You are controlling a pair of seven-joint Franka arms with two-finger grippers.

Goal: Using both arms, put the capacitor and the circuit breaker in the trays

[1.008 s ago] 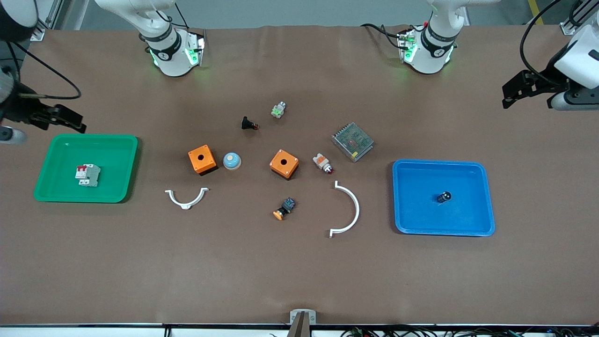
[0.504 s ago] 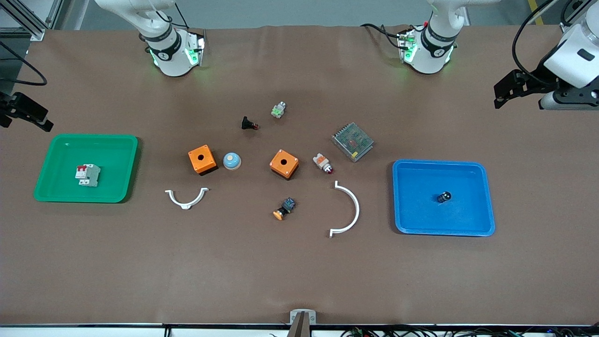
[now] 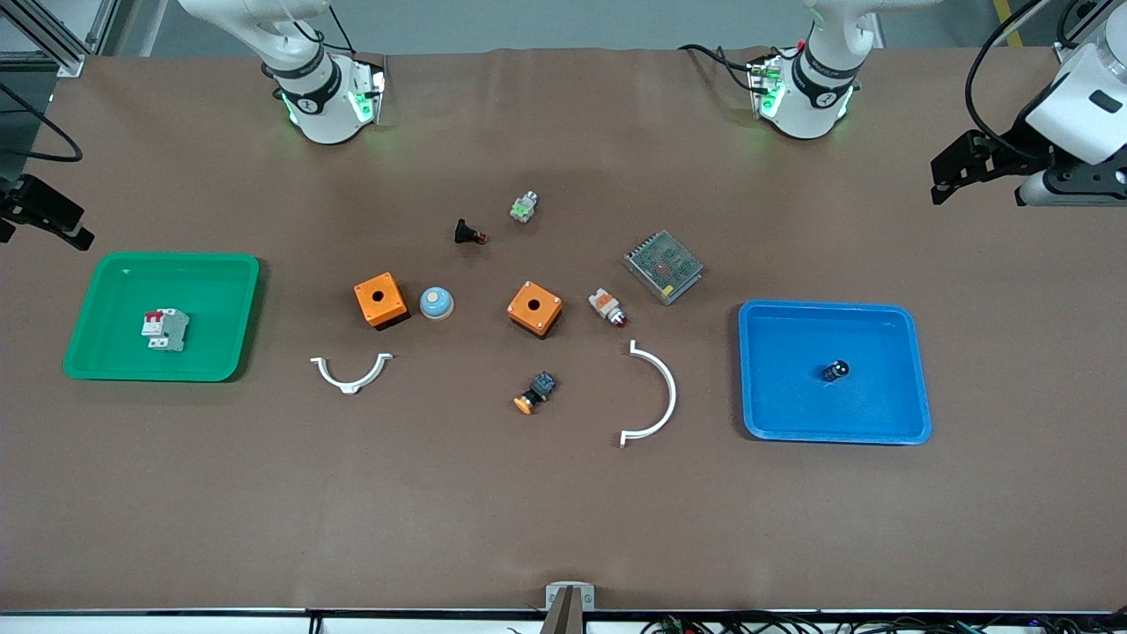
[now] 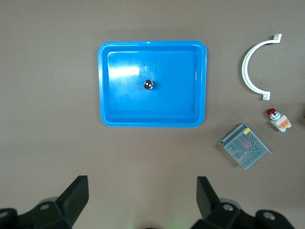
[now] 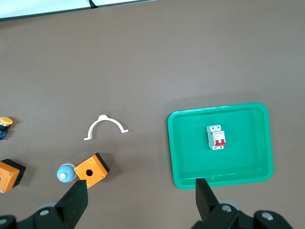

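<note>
The capacitor [image 3: 836, 371], a tiny black cylinder, stands in the blue tray [image 3: 916, 379] at the left arm's end; it also shows in the left wrist view [image 4: 149, 85]. The circuit breaker [image 3: 165, 329], white-grey with red levers, lies in the green tray [image 3: 229, 352] at the right arm's end, and it shows in the right wrist view [image 5: 216, 137]. My left gripper [image 3: 946, 180] is open and empty, high above the table beside the blue tray [image 4: 152, 121]. My right gripper [image 3: 53, 220] is open and empty, high at the table's end beside the green tray [image 5: 219, 181].
Between the trays lie two orange boxes [image 3: 380, 300] [image 3: 534, 308], a blue dome button [image 3: 436, 303], two white curved brackets [image 3: 351, 372] [image 3: 656, 396], a metal mesh box [image 3: 664, 266], a white and orange part [image 3: 607, 306], an orange-capped button [image 3: 534, 394] and a black button [image 3: 467, 232].
My right gripper has drawn away from the green tray toward the table's end. My left gripper has shifted slightly. The capacitor and the circuit breaker have not moved.
</note>
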